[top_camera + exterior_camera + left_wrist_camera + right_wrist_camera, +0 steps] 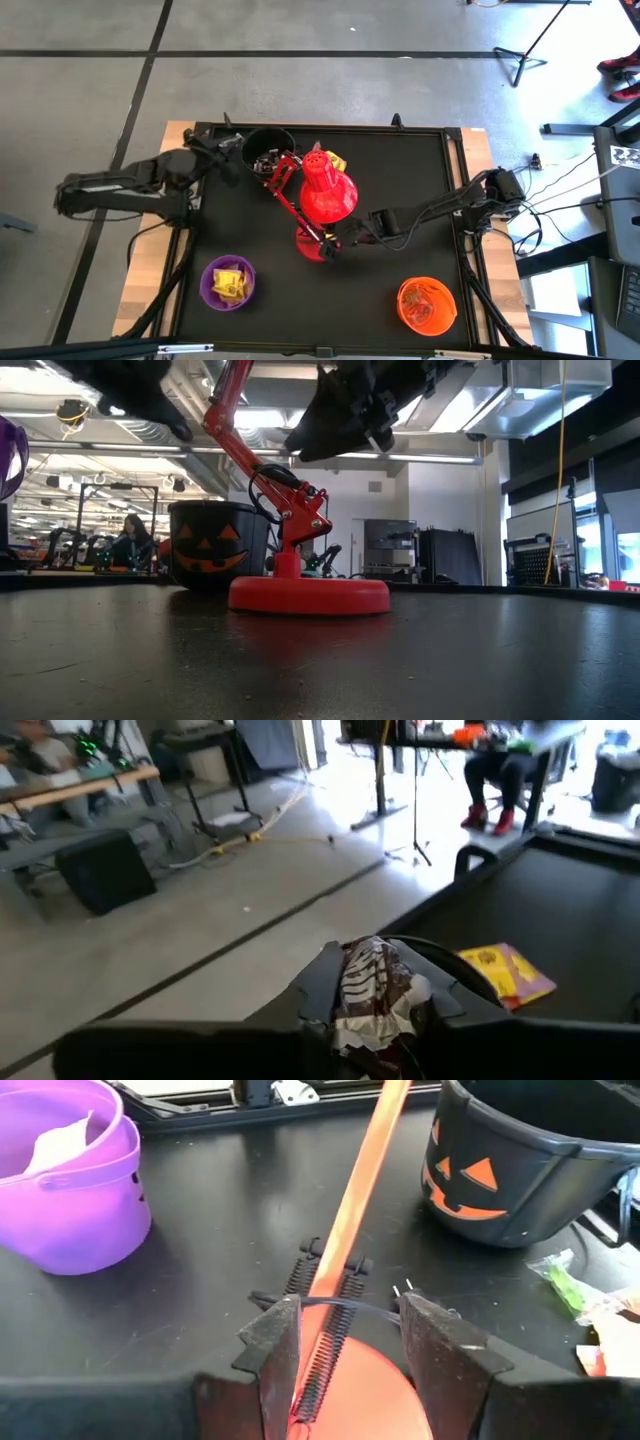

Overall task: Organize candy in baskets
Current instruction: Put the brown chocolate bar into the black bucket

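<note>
My left gripper [238, 150] is at the far left of the table beside the black bucket [268, 150]. It is shut on a brown-and-white wrapped candy [372, 982]. A yellow candy [505, 972] lies on the mat beyond it. My right gripper [345, 1345] is open over the red lamp's round base [350, 1390], one finger on each side of the lamp's sprung lower arm [335, 1295]. The purple bucket [228, 282] holds yellow candy and the orange bucket [427, 305] holds orange-toned candy. Both stand near the front edge. My left gripper pinches the wrapped candy's crumpled middle [385, 1005] between its two fingers. The candy sticks out past the fingertips and is lifted clear of the table. My right gripper has one finger [275, 1355] close against the lamp's spring; whether it touches, I cannot tell.
The red desk lamp [325, 190] stands mid-table, its head facing away from the black bucket. Loose candies [570, 1280] lie by that bucket, and a yellow one [335, 160] lies by the lamp head. A seated person [500, 780] shows beyond the table.
</note>
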